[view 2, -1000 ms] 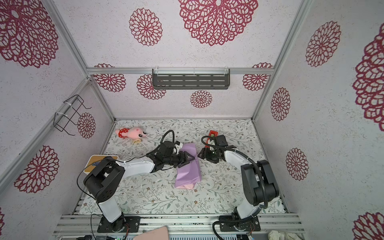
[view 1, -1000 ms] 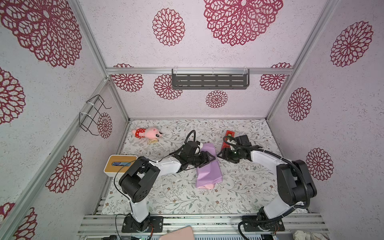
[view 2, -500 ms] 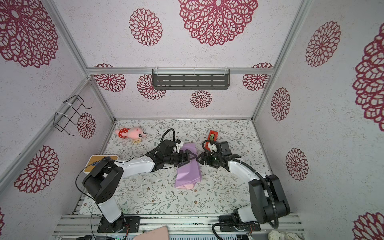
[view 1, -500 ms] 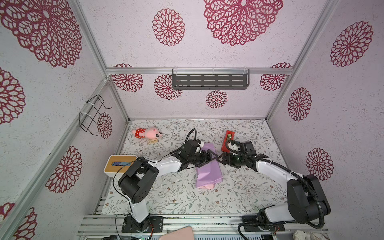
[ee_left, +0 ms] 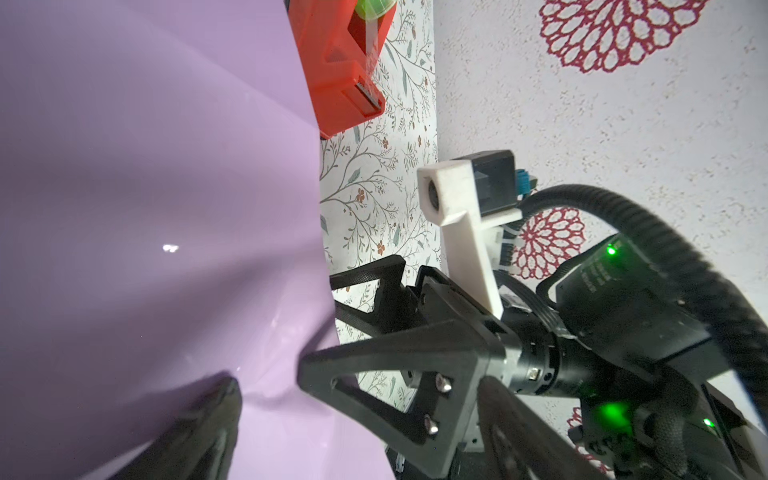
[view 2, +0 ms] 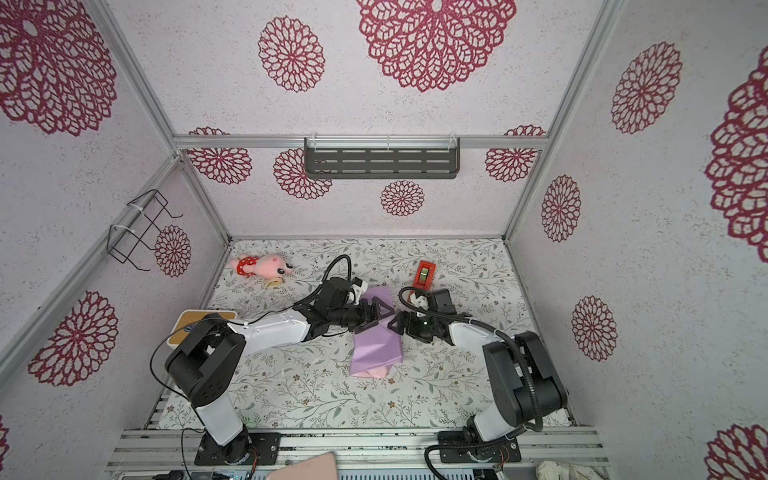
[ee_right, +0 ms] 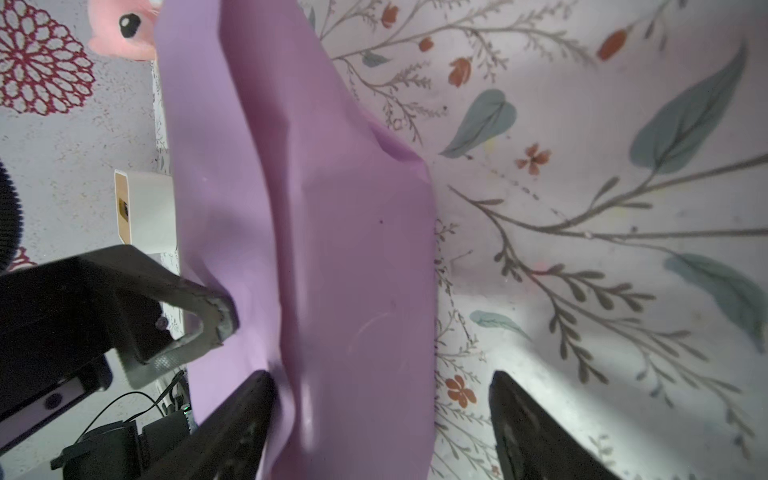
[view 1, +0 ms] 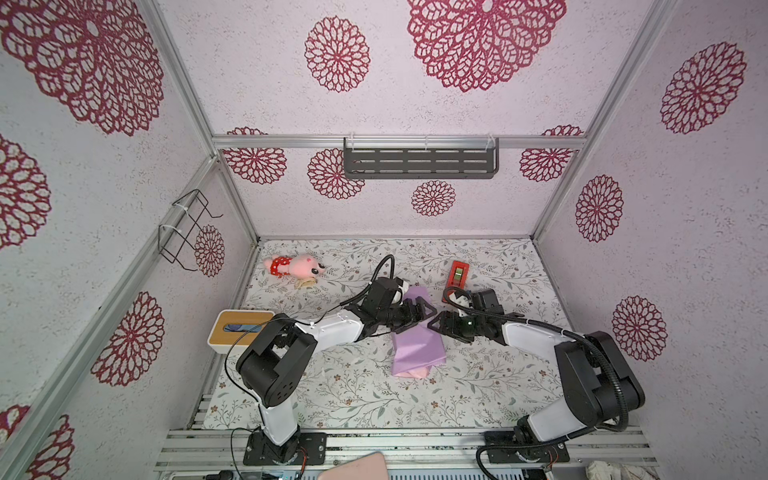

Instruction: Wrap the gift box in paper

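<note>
A: grippers, quick?

B: left gripper (view 1: 411, 320) is spread wide and pinches nothing. Its fingers (ee_left: 208, 424) straddle the far part of the paper (view 1: 417, 349), and in the right wrist view one tip looks to dent the lilac face

A: right one?

B: right gripper (view 1: 436, 323) is spread too, with the paper's side edge between its jaws. One finger (ee_right: 245, 419) is against the paper's side and the other is over bare table (view 1: 332, 386). The two grippers face each other, tips nearly meeting over the bundle

A: where's the paper?

B: mid table in both top views. It's folded into a long bundle with the lilac side out and a strip of pink showing at the near end

A: gift box?

B: hidden. None of it shows in any view, only paper

A: anything else?

B: red tape dispenser (view 1: 458, 274) is just beyond the right gripper. The tissue box (view 1: 239, 328) is at the left edge and the pink plush toy (view 1: 297, 266) is far left. All three are apart from the paper
</note>
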You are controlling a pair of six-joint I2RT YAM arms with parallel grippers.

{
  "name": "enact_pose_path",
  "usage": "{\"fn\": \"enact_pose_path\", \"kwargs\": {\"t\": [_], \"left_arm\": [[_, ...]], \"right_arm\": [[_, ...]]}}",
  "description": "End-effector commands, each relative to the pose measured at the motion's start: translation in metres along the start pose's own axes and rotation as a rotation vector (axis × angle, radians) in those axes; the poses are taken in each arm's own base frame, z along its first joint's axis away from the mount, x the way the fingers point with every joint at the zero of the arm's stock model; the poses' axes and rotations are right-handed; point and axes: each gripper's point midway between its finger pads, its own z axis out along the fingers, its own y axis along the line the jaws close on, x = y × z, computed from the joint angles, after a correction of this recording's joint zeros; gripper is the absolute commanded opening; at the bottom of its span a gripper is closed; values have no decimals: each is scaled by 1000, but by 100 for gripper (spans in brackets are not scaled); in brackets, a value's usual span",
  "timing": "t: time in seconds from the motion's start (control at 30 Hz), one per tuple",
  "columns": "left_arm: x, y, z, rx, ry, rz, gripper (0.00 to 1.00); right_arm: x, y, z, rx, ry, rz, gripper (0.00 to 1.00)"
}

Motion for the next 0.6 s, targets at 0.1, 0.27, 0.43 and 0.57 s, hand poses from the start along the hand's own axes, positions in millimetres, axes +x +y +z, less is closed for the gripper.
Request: {"fn": "enact_pose_path", "kwargs": {"t": [0.1, 0.27, 0.43, 0.57], "left_arm": [[-25, 3, -32, -113, -92, 33, 93], [-28, 26, -82, -242, -225, 13, 98], [-7, 75, -77, -358, -98, -75, 95], [-1, 74, -55, -335, -15, -67, 92]], "right_arm": [[14, -29, 3, 77, 15, 48, 74], [18, -31, 5, 74, 26, 55, 71], [17, -28, 6, 68, 27, 51, 69], [17, -28, 6, 69, 26, 51, 69]]}}
